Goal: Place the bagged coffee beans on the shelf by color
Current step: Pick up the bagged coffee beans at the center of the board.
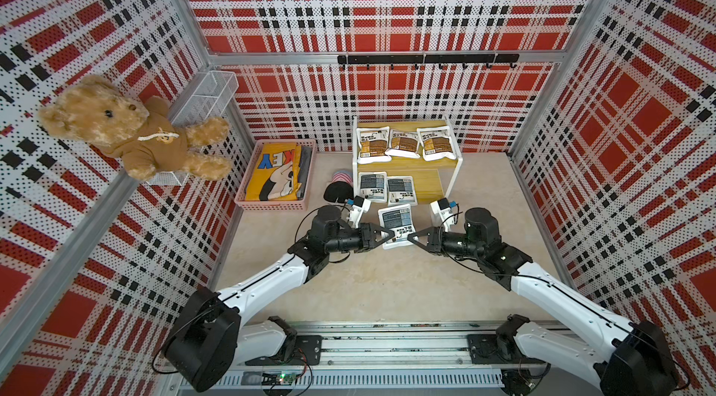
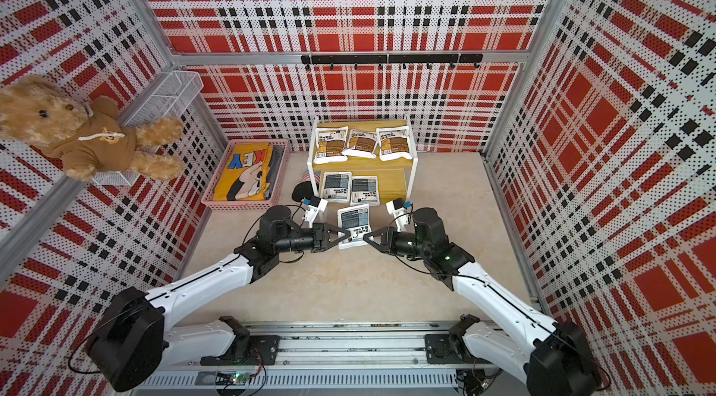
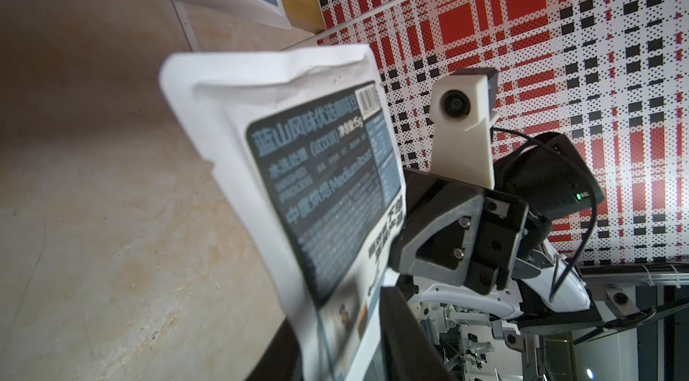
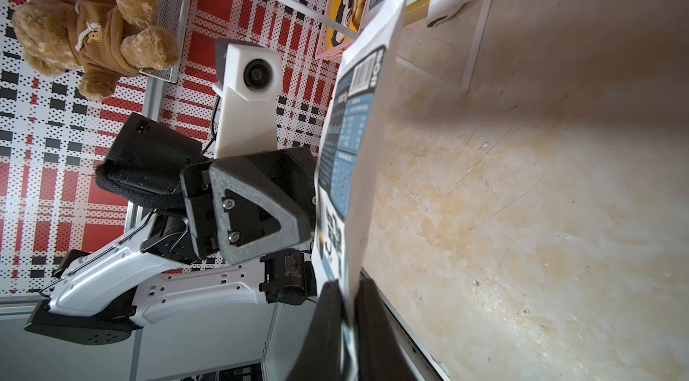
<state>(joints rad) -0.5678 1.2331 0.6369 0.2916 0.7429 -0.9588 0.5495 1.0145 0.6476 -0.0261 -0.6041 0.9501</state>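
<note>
Black right gripper (image 1: 411,237) clamps the pillowy white, grey-labelled coffee pouch (image 1: 395,219) by its flat edge. Black left gripper (image 1: 388,237) straddles the opposite edge, grip unclear. The pouch hangs tilted above the mottled beige tabletop (image 1: 387,285), near the tan wooden two-tier shelf (image 1: 428,185).

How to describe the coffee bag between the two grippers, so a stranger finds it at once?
Find the small wooden shelf by the back wall. Just before it, one grey-panelled bag hangs between the left gripper and right gripper. Unlike the two grey bags on the lower board, it is off the shelf, raised.
</note>
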